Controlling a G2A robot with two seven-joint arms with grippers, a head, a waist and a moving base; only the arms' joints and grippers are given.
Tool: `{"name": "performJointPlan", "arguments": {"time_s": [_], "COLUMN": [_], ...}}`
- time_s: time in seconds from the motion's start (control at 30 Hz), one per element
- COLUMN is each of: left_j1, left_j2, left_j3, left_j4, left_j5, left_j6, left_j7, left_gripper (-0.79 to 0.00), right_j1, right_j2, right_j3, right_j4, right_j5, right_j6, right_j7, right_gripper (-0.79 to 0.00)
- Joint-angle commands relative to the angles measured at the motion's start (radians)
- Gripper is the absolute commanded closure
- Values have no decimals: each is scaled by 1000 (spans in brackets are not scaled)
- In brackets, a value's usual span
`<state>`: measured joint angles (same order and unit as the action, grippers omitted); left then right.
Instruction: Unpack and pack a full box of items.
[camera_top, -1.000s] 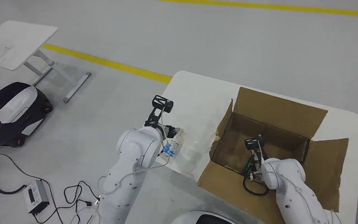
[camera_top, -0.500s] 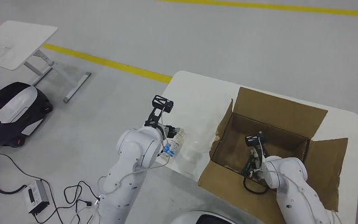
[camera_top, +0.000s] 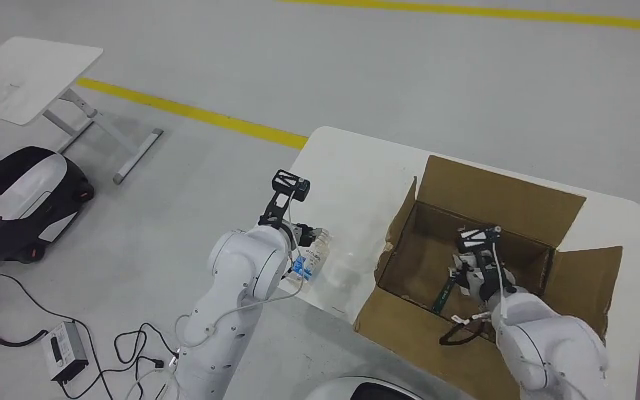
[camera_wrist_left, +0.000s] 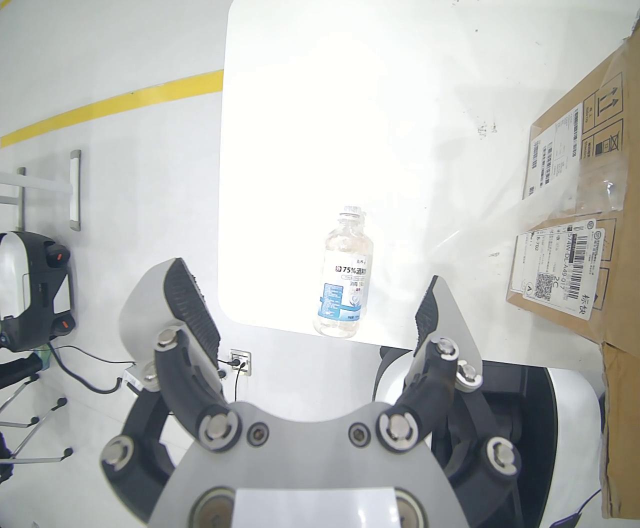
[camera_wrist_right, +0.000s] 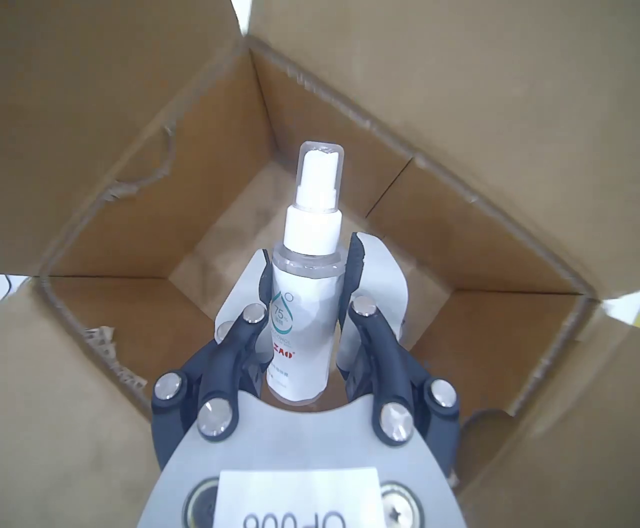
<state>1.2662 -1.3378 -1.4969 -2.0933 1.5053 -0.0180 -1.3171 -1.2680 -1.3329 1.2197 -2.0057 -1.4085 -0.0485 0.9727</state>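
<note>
A clear bottle with a blue and white label (camera_wrist_left: 344, 280) lies on its side on the white table (camera_wrist_left: 325, 125), close to the table's edge. My left gripper (camera_wrist_left: 305, 280) hangs open above it, one finger on each side and apart from it. In the top view this bottle (camera_top: 312, 255) is just left of the open cardboard box (camera_top: 490, 195). My right gripper (camera_wrist_right: 310, 255) is shut on a small spray bottle (camera_wrist_right: 314, 220) with a white nozzle under a clear cap. It holds the bottle over the inside of the box (camera_wrist_right: 325, 85), whose brown bottom shows below.
The box's flaps stand open on all sides, and its labelled side wall (camera_wrist_left: 575, 200) faces the clear bottle. A black cable loop (camera_top: 460, 335) hangs from my right arm above the box's near flap. Bare table top (camera_top: 350, 170) stretches left of the box. The table edge runs just beside the clear bottle.
My right arm has risen and shifted right inside the box, and its gripper has shut on the spray bottle. The left arm and the clear bottle have not moved.
</note>
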Motion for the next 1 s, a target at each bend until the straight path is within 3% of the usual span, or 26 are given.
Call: {"name": "performJointPlan", "arguments": {"time_s": [0.0, 0.07, 0.57, 0.8, 0.97], "left_j1": [0, 0, 0, 0, 0], "left_j2": [0, 0, 0, 0, 0], "left_j3": [0, 0, 0, 0, 0], "left_j4": [0, 0, 0, 0, 0], "left_j5": [0, 0, 0, 0, 0], "left_j6": [0, 0, 0, 0, 0], "left_j7": [0, 0, 0, 0, 0], "left_gripper": [-785, -785, -785, -785, -785], "right_j1": [-52, -90, -96, -131, -148], "right_j2": [5, 8, 10, 19, 27], "right_j3": [18, 30, 51, 229, 394], "right_j4": [-67, -98, -125, -326, -344], "right_j5": [-20, -32, -26, 97, 187], "right_j6": [-12, -9, -13, -12, -39], "right_j7": [-43, -81, -123, -161, -229], "right_gripper": [0, 0, 0, 0, 0]}}
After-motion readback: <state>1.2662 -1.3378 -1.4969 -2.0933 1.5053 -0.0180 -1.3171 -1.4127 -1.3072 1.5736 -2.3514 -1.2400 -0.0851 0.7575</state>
